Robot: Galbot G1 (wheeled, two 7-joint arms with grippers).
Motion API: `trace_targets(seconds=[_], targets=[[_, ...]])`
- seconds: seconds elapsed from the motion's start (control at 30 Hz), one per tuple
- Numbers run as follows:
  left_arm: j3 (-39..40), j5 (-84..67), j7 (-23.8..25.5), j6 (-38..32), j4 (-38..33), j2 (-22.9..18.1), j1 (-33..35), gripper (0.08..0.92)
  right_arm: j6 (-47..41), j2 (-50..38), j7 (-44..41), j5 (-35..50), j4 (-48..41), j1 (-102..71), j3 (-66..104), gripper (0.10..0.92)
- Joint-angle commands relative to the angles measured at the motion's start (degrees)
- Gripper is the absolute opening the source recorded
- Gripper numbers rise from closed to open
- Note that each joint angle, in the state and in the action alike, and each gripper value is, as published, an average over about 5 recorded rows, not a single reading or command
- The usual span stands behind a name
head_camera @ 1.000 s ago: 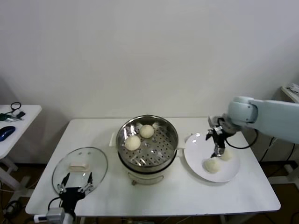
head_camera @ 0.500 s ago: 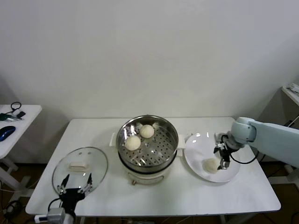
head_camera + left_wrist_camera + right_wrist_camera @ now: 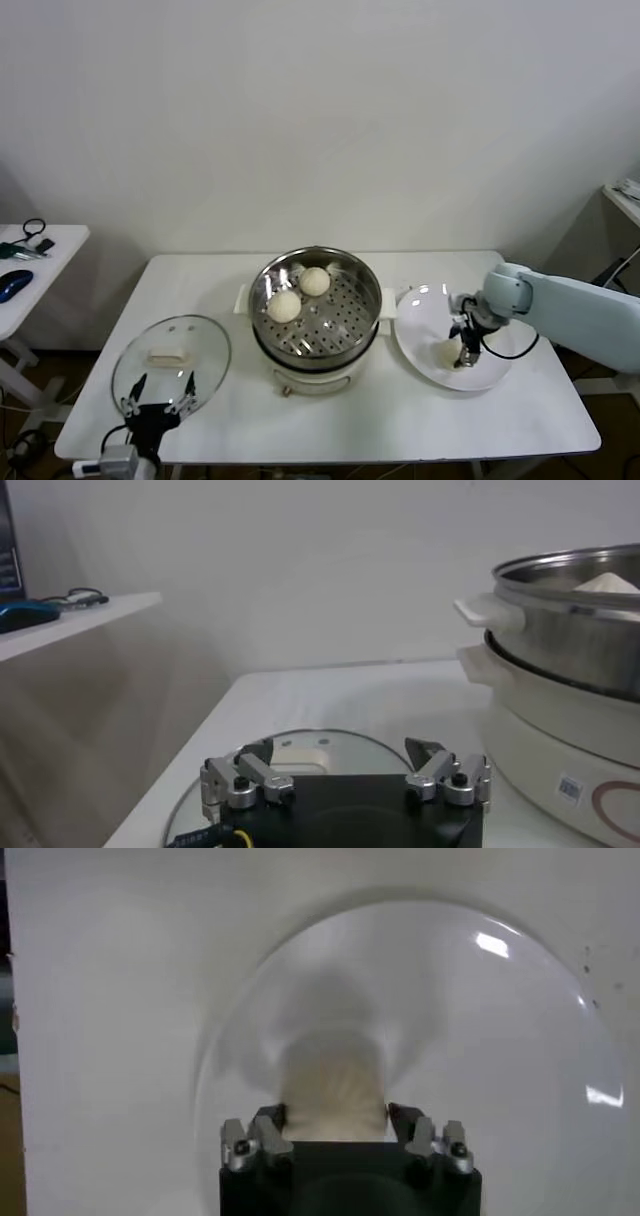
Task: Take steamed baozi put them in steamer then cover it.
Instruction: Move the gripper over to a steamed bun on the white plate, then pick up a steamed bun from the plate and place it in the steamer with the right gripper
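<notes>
Fingers (image 3: 268, 1131) of the right gripper (image 3: 336, 1128) are pinching a steamed baozi (image 3: 333, 1088) on the white plate (image 3: 425, 338), at three o'clock from the steamer (image 3: 316, 306). Two buns (image 3: 298, 294) are sitting inside. The left gripper (image 3: 346, 770) is hanging wide open over the cover (image 3: 170, 352) at eight o'clock.

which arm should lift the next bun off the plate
Right. The right gripper is already down on the plate with its fingers around a bun; the left gripper hangs far off by the lid.
</notes>
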Motion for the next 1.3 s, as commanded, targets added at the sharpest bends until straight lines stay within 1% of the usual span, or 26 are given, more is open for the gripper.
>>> trace_targets(seconds=[0.03, 0.2, 0.37, 0.47, 0.6, 0.8, 0.9, 1.0, 1.3], targets=[[0.2, 0.1, 0.0, 0.1, -0.1, -0.1, 0.1, 0.823, 2.8, 1.0, -3.6, -1.9, -0.7, 4.8, -1.8, 0.662], [0.7, 0.4, 0.0, 0.1, -0.2, -0.1, 0.2, 0.823, 10.8, 4.6, -9.7, -4.5, -3.6, 14.6, -5.5, 0.646], [1.1, 0.6, -0.1, 0.0, -0.3, 0.0, 0.4, 0.823, 26.8, 11.4, -15.8, -1.5, -6.5, 28.9, -10.8, 0.644], [1.2, 0.7, -0.1, 0.0, -0.1, 0.0, 0.3, 0.823, 33.3, 16.1, -17.5, 1.0, -4.3, 36.9, -11.6, 0.638], [1.3, 0.8, -0.1, 0.0, -0.1, 0.0, 0.2, 0.823, 38.5, 21.8, -17.6, -0.2, 2.5, 43.8, -9.6, 0.623], [0.8, 0.6, -0.1, -0.1, -0.7, 0.1, 0.6, 0.823, 42.4, 28.9, -15.8, -6.3, 16.3, 44.6, -6.9, 0.621], [0.5, 0.5, -0.1, -0.2, -0.8, 0.1, 0.8, 0.823, 42.4, 31.1, -14.7, -9.2, 19.9, 41.0, -6.3, 0.622], [0.1, 0.4, -0.1, -0.1, -1.0, 0.2, 1.0, 0.823, 42.2, 32.2, -13.9, -12.2, 20.6, 37.2, -6.6, 0.622], [-0.7, 0.1, -0.1, -0.1, -0.7, 0.0, 0.8, 0.823, 42.5, 33.2, -12.5, -21.1, 17.1, 27.1, -8.2, 0.623]])
